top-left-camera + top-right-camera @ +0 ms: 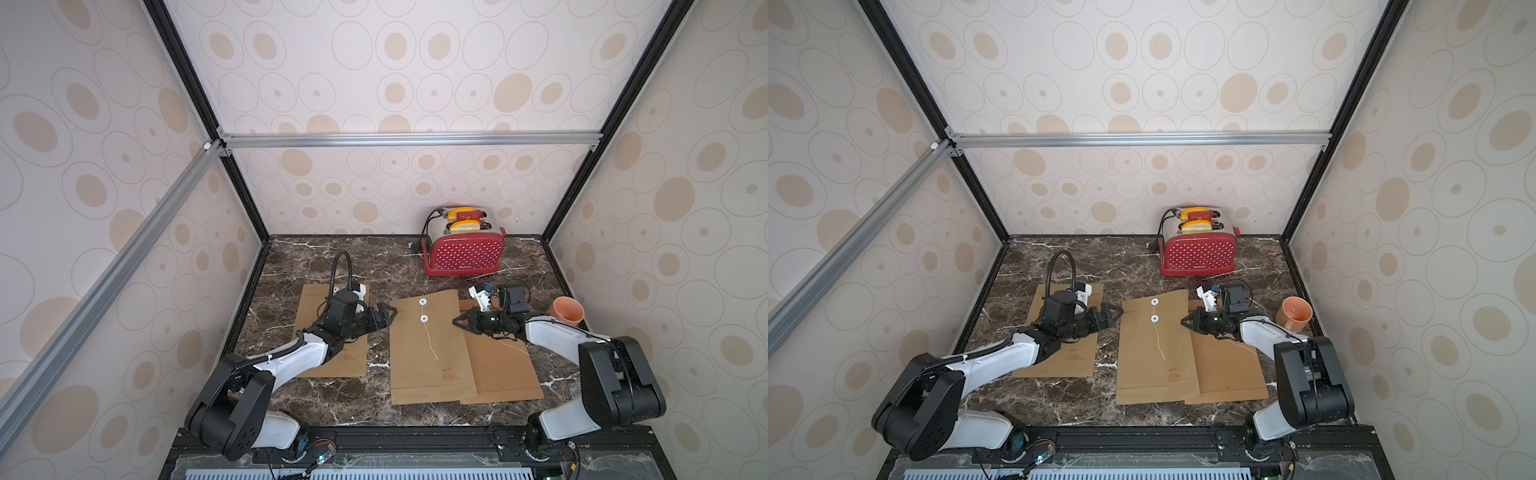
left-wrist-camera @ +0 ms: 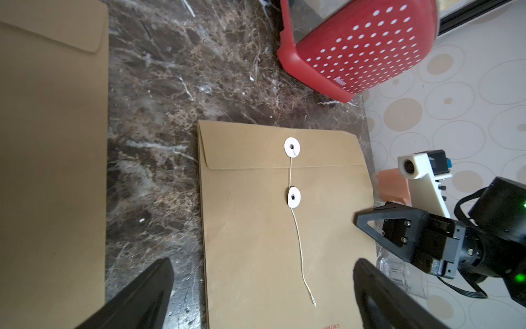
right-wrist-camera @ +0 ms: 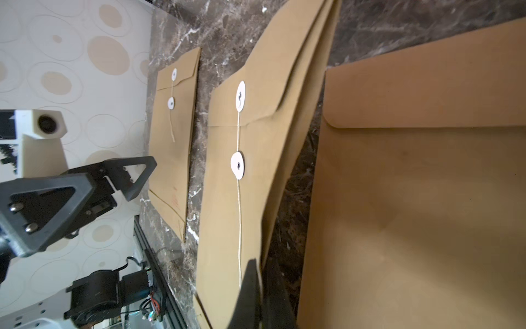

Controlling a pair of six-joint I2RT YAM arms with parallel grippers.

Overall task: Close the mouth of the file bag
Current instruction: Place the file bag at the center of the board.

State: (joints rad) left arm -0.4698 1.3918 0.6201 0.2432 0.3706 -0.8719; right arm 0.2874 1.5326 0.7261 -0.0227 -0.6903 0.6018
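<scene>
The brown file bag (image 1: 428, 365) (image 1: 1154, 374) lies in the middle of the marble table, its flap folded down. A white string (image 2: 299, 245) runs from the upper white disc (image 2: 292, 147) past the lower disc (image 2: 294, 197) and trails loose down the bag. My left gripper (image 1: 392, 311) (image 2: 263, 262) stands open at the bag's left edge, nothing between its fingers. My right gripper (image 1: 456, 322) (image 3: 262, 265) is shut on the bag's right edge, and in the right wrist view that edge (image 3: 273, 185) looks raised off the table.
A second file bag (image 1: 349, 361) lies under my left arm. A third (image 1: 503, 374) lies partly beneath the middle one, under my right arm. A red dotted toaster (image 1: 463, 253) stands at the back. An orange cup (image 1: 567, 309) lies at the right wall.
</scene>
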